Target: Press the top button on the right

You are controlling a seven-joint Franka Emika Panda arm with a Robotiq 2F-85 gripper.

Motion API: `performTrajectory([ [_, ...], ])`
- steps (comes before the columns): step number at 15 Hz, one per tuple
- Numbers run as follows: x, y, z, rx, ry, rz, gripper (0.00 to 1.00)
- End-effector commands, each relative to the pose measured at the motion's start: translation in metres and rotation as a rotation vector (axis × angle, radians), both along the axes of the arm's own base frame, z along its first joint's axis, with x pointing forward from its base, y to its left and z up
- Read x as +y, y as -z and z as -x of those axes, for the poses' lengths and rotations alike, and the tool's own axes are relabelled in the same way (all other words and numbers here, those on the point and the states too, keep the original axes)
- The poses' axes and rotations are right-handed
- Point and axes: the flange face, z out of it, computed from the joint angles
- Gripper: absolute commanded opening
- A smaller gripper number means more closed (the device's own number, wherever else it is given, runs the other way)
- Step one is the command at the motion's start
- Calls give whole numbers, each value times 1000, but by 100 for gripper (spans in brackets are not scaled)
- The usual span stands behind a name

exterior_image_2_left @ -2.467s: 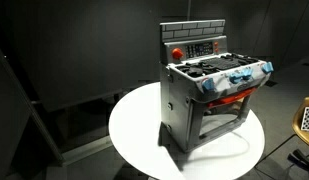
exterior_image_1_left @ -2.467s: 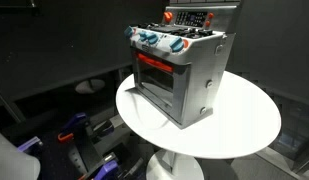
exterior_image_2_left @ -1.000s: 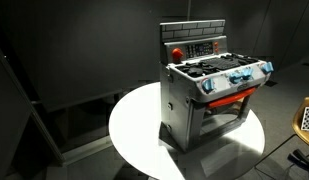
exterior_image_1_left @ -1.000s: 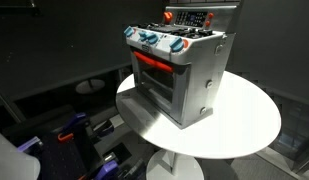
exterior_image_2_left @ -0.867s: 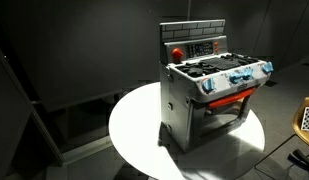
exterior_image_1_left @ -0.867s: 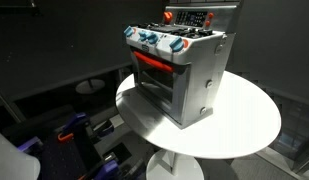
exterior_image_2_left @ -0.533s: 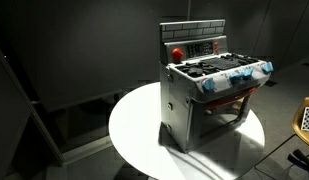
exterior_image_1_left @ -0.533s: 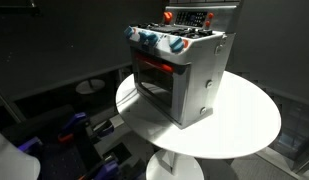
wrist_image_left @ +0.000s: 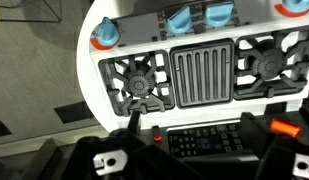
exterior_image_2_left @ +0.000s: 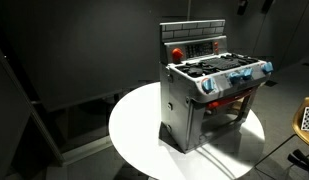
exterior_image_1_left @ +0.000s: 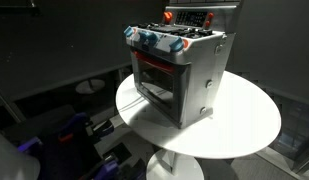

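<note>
A round white table (exterior_image_1_left: 246, 132) (exterior_image_2_left: 132, 128) carries one item, a toy stove (exterior_image_1_left: 201, 82) (exterior_image_2_left: 178, 108), standing upright near the table's middle in both exterior views. The stove's only container is the oven compartment (exterior_image_1_left: 154, 82) (exterior_image_2_left: 222, 118) in its front face; the opening reads dark below a red handle (exterior_image_2_left: 227, 99), and its contents cannot be determined. The gripper (wrist_image_left: 197, 128) appears in the wrist view, entering from the bottom edge above the far part of the stove top. Its fingers (wrist_image_left: 132, 124) are spread well apart, released and holding nothing, with the stove's keypad (wrist_image_left: 206, 142) visible between them. A raised back panel (exterior_image_1_left: 199, 15) (exterior_image_2_left: 194, 42) stands at the far edge of the stove top. Two black burners (wrist_image_left: 140, 82) sit left and right of a central ribbed grille (wrist_image_left: 202, 72). Blue knobs (exterior_image_1_left: 152, 40) (exterior_image_2_left: 234, 80) (wrist_image_left: 179, 18) line the near edge. The red button (exterior_image_1_left: 170, 16) (exterior_image_2_left: 177, 53) (wrist_image_left: 284, 128) sits on the back panel beside the keypad; in the wrist view it lies at the left, just beside the left finger.
</note>
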Motion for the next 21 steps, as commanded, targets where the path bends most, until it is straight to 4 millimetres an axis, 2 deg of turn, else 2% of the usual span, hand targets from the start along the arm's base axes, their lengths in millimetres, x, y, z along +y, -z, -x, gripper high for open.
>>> performTrajectory([
  [1, -32, 9, -22, 7, 105, 0, 100],
  [5, -66, 24, -37, 51, 181, -25, 100],
  [8, -80, 28, -43, 69, 205, -31, 100],
  [10, -81, 24, -42, 77, 203, -44, 100],
  [11, -81, 36, -39, 68, 183, -27, 100],
  [18, -82, 31, -39, 72, 185, -27, 100],
  [21, -91, 36, -52, 33, 265, -23, 100],
])
